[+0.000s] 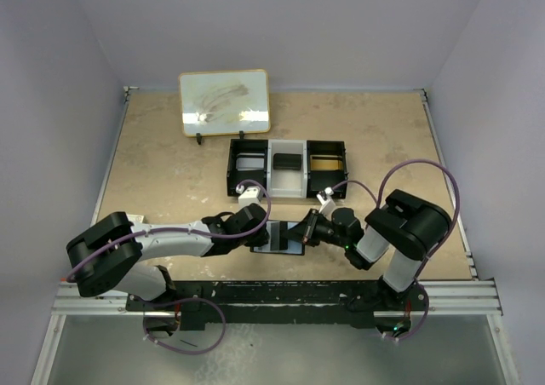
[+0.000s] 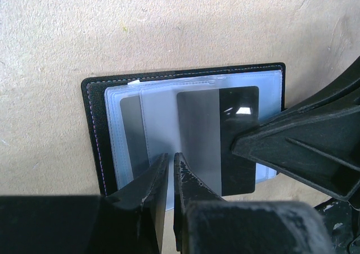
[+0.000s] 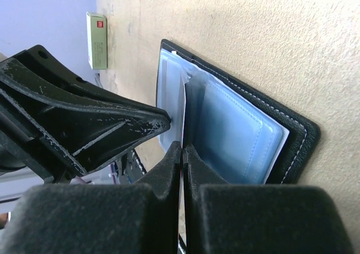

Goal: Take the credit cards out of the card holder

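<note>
The black card holder (image 1: 283, 243) lies open on the table between both arms, its clear sleeves (image 2: 157, 119) fanned out. My left gripper (image 2: 170, 159) is shut on the near edge of a clear sleeve, with only a thin slit between the jaws. A dark credit card (image 2: 239, 147) sticks halfway out of that sleeve to the right. My right gripper (image 3: 183, 148) is shut on the card's edge, which shows edge-on between the fingers. The holder's blue-grey inside panel (image 3: 236, 130) lies just beyond. In the top view the left gripper (image 1: 266, 234) and the right gripper (image 1: 300, 234) nearly meet over the holder.
A black-and-white three-compartment tray (image 1: 287, 168) stands behind the holder, with a dark item in its middle section. A framed white board (image 1: 225, 102) leans at the back. A small pale box with a red mark (image 3: 97, 40) stands past the holder. The left arm's finger (image 3: 112, 125) crowds my right gripper.
</note>
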